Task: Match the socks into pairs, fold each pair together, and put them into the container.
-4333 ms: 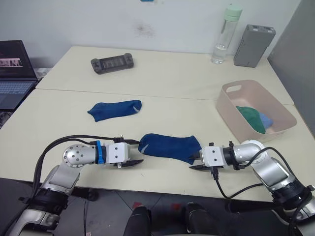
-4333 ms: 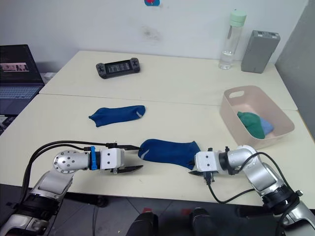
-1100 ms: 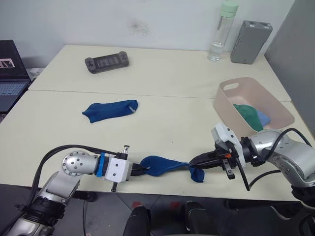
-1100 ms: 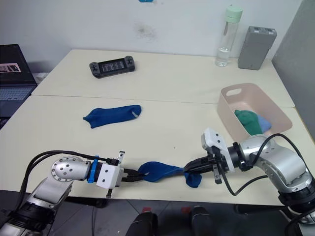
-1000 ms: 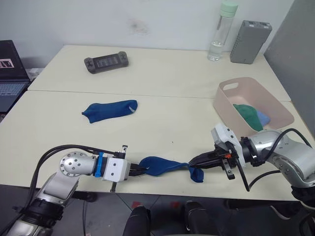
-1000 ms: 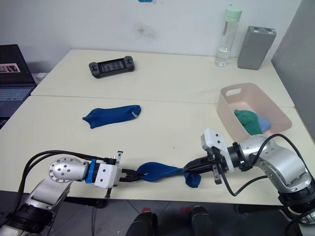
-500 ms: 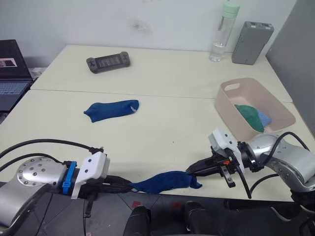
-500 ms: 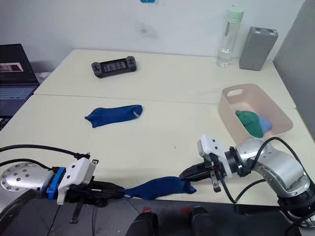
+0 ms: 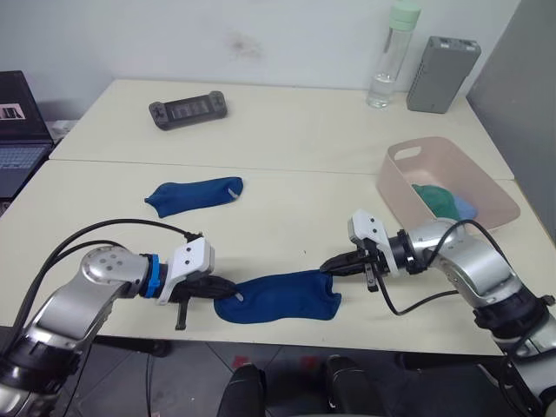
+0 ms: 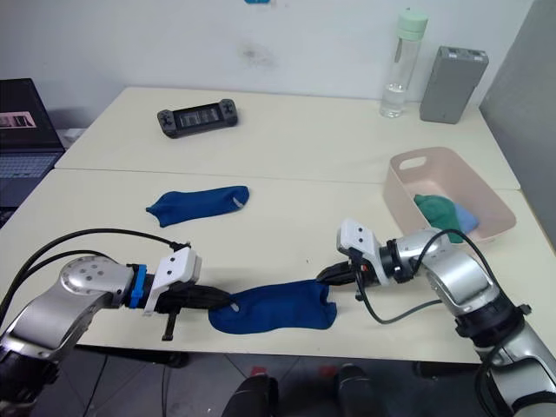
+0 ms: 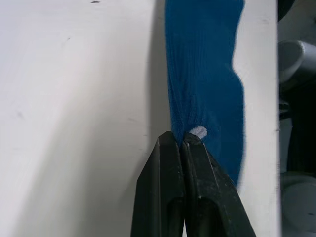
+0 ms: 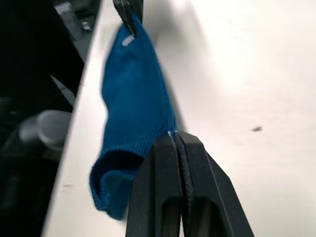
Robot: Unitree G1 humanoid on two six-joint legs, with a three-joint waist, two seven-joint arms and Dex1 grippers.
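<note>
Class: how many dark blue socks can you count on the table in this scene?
2. One dark blue sock lies at the table's near edge, pinched at each end by the left gripper and right gripper. The other dark blue sock lies farther back. More may be hidden in the tub.

Two silver-grey metal arms with rounded joints and loose black cables. White blocky wrist housings, a bright blue band behind the left one. Left gripper (image 9: 228,290) and right gripper (image 9: 327,266) each with two slim black tapered fingers (image 11: 170,197), matte and slotted.
</note>
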